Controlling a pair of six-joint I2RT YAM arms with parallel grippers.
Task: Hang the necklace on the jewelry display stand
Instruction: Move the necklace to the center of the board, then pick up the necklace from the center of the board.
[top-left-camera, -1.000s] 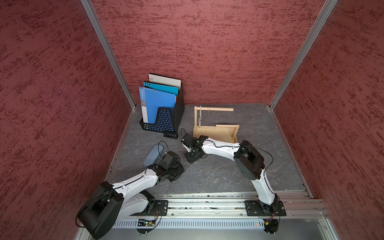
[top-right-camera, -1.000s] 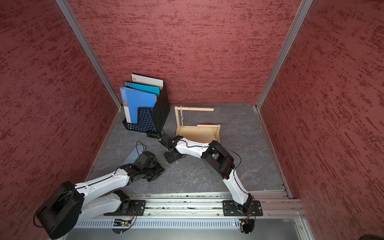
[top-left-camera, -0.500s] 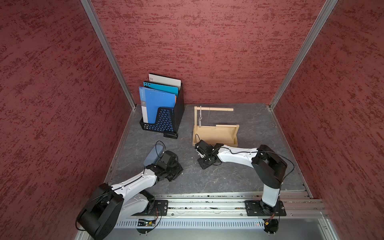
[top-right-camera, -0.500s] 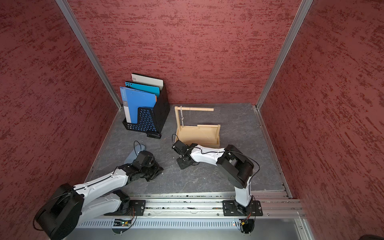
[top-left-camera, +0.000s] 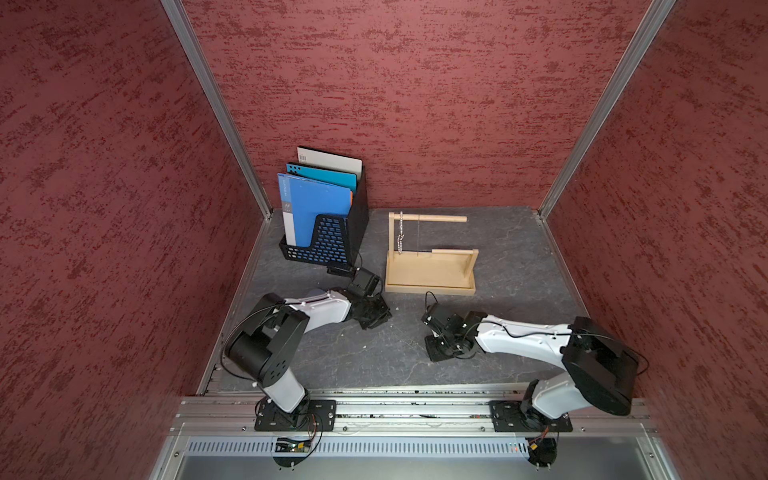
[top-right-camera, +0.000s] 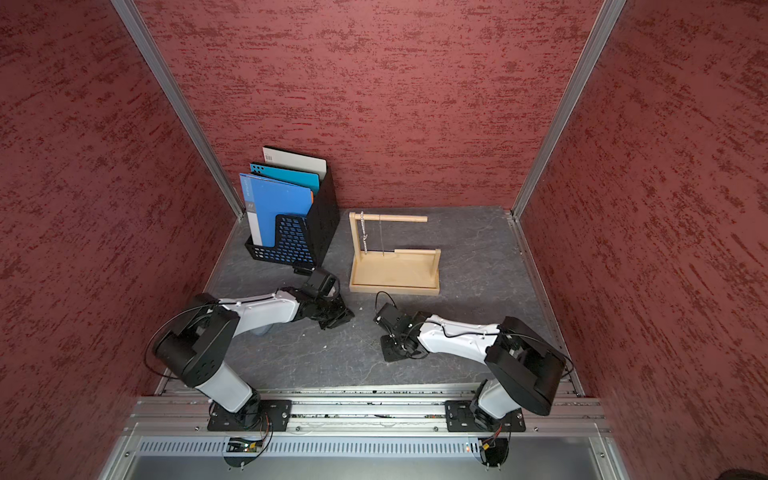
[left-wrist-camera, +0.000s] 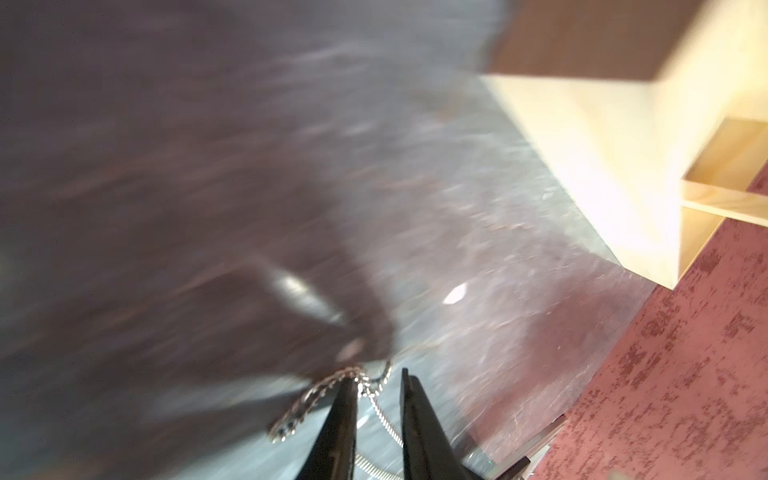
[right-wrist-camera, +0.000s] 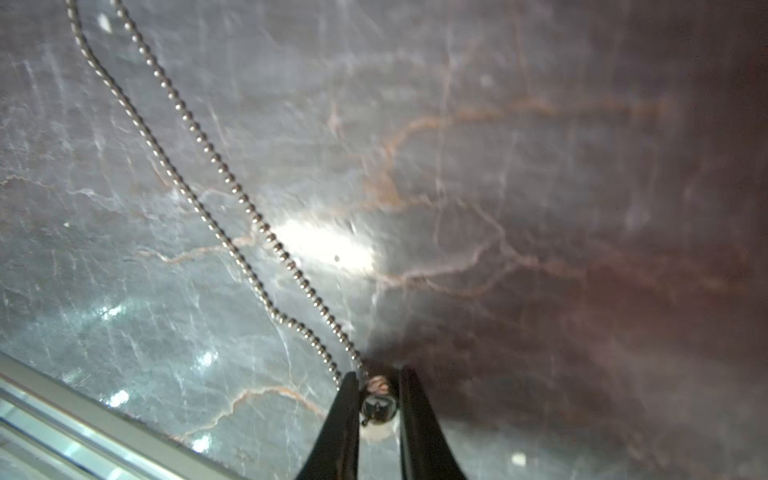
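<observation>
The pale wooden jewelry display stand (top-left-camera: 430, 289) (top-right-camera: 395, 289) stands at mid-back; its side shows in the left wrist view (left-wrist-camera: 582, 145). A ball-chain necklace (right-wrist-camera: 262, 226) lies on the dark tabletop in two strands. My right gripper (right-wrist-camera: 378, 372) (top-left-camera: 432, 349) is shut on its round silver ball (right-wrist-camera: 377, 409), low in front of the stand. My left gripper (left-wrist-camera: 378, 374) (top-left-camera: 376, 316) hovers by the stand's near left corner, jaws slightly apart. A twisted silver chain (left-wrist-camera: 316, 392) drapes over one fingertip and runs through the gap, unpinched.
Two thin chains (top-left-camera: 401, 232) (top-right-camera: 363, 232) hang from the stand's long dowel arm next to the tall post. A black mesh file rack (top-left-camera: 328, 232) with blue folders stands left of the stand. Red walls close in three sides. A metal rail (top-left-camera: 415, 415) runs along the front.
My right arm pulled back from the rack-side corner of the stand toward the front right, and its jaws narrowed. My left arm swung from the front left up toward the stand.
</observation>
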